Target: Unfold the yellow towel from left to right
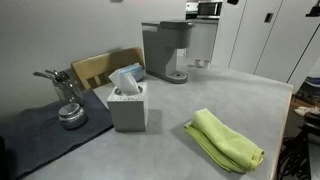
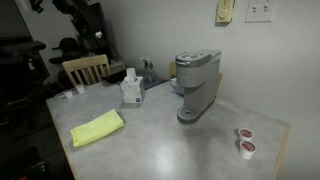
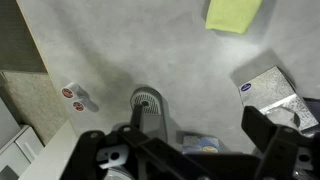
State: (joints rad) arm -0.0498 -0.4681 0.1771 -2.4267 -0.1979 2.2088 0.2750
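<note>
The yellow towel (image 1: 225, 140) lies folded on the grey table, in both exterior views (image 2: 97, 128). In the wrist view it shows at the top edge (image 3: 233, 14). My gripper (image 3: 180, 135) shows dimly in the second exterior view and in the wrist view, as dark fingers at the bottom of the frame. It is open and empty, high above the table and off to the side of the coffee maker (image 3: 148, 105), far from the towel.
A tissue box (image 1: 128, 100) stands near the towel. A grey coffee maker (image 2: 195, 85) stands mid-table, with two coffee pods (image 2: 245, 140) beyond it. A dark cloth (image 1: 40, 135) bears a metal pot (image 1: 68, 105). A wooden chair (image 2: 85, 68) stands at the table's edge.
</note>
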